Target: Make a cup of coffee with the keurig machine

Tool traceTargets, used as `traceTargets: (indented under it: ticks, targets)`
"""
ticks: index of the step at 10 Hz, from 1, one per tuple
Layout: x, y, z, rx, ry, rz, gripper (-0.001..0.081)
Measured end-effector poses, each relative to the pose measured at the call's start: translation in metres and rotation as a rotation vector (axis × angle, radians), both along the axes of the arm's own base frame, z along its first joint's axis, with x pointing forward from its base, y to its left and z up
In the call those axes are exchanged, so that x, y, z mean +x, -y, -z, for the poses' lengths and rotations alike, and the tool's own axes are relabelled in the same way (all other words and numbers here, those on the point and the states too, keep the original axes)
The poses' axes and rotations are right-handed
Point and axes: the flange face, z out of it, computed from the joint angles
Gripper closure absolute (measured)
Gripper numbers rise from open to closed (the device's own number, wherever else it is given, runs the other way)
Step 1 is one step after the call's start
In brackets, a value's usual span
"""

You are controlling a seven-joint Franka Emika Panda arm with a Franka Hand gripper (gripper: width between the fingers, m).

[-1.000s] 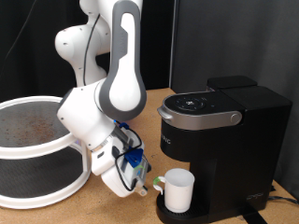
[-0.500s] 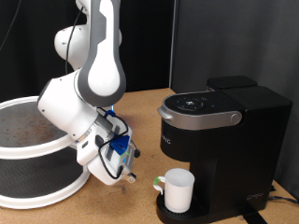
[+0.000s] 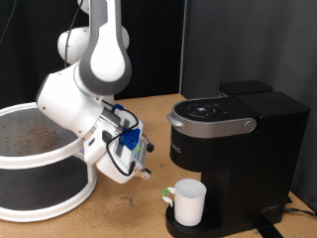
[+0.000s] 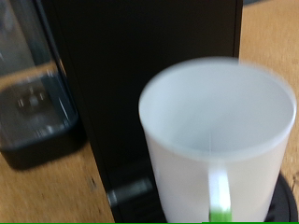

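**mod_kev:** status on the coffee run? where's the mug rn

**me (remote op):** Cup (image 3: 188, 202) is parked on the keurig machine (image 3: 236, 149)'s round drip base, lower middle-right of the ext view, right under the brew head. Upright, handle pointing toward the frame's left. Wrist cam confirms it: the cup (image 4: 217, 130) fills most of the shot w/ the black front of the machine (image 4: 140, 56) right behind it, and it looks empty inside, no liquid afaict. So I'd call cup placement done.

**mod_kev:** and the gripper? holding anything?

**me:** Gripper (image 3: 145, 171) is hanging left of the cup, near it but clearly apart, not touching. Nothing between the fingers that I can see. Whether the fingers are wide or narrow, can't tell tbh; they're tiny and half hidden by the black cabling in the ext view, and the wrist cam doesn't show them at all.

**mod_kev:** lid? pod in?

**me:** Lid's down, grey trim flush, silver handle sitting flat. Can't see inside, so no idea if a pod's loaded. Buttons on top look unlit, but that's too small to swear by. My read: early-to-mid. Cup's staged; pod status is unknown, and no brew has gone into the cup as far as the pics show. Round white rack (image 3: 40, 159) at far left isn't in play.
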Motion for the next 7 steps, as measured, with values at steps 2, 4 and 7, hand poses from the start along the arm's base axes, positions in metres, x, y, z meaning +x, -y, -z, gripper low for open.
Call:
traceTargets:
  ticks: [2, 4, 7]
  targets:
    - [0.0, 0.002, -0.024, 0.038, -0.016, -0.009, -0.0001]
    - [-0.008, 0.005, -0.044, 0.075, -0.035, -0.025, -0.0001]
    - [-0.011, 0.003, -0.048, 0.078, -0.061, -0.071, -0.0001]
